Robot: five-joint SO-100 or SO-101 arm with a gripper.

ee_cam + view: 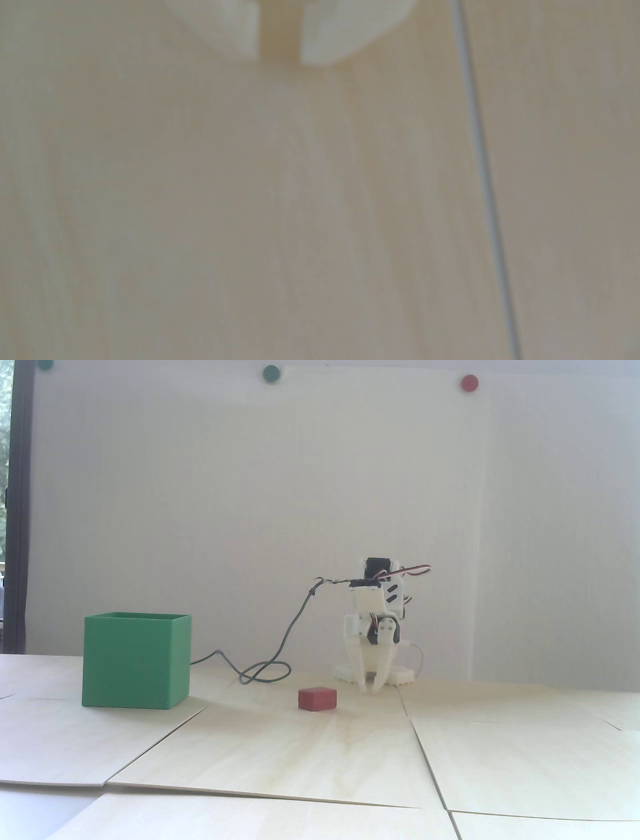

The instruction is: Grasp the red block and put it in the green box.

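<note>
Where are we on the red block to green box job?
Done: nothing yet. The red block sits on the wooden table, apart from the green box, which stands to its left in the fixed view. In hand: the pincer points down near the table, right of the block in that view, with a small gap between its tips and nothing in it. Left: grasp, carry, drop in the box.

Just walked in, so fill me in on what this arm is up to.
A small white arm's end effector points down at the table, empty, its fingertips a little apart. The red block lies untouched on the table just left of it in the fixed view. The green box stands farther left. Nothing has been grasped.
</note>
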